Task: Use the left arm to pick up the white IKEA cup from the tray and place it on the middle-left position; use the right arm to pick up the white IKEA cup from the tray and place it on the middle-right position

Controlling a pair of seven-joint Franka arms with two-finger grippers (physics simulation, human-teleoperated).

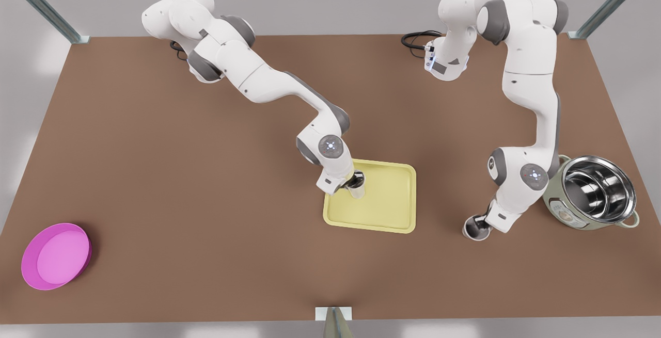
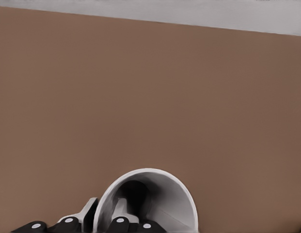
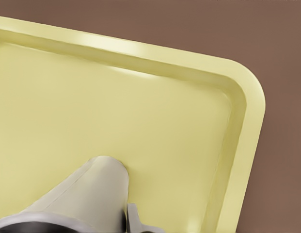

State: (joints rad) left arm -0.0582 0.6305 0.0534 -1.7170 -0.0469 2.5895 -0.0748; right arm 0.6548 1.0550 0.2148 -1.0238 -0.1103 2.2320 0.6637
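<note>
Two white cups are in view. One white cup [image 1: 357, 189] [image 3: 87, 194] is at the far left corner of the pale-yellow tray [image 1: 387, 209] [image 3: 140, 111], as the front view shows it. My right gripper [image 1: 353, 180] is shut on its rim, and one finger [image 3: 134, 219] shows beside the cup. The other white cup [image 1: 475, 228] [image 2: 155, 199] is low over bare brown tabletop at the front view's right, well off the tray. My left gripper [image 1: 481, 223] [image 2: 104, 216] is shut on its wall, one finger inside and one outside.
A steel pot in a pale-green cooker [image 1: 594, 193] stands just behind the left arm's wrist, at the front view's right. A round magenta dish [image 1: 56, 255] lies at the near left corner. Black cables [image 1: 415, 38] lie by the arm bases.
</note>
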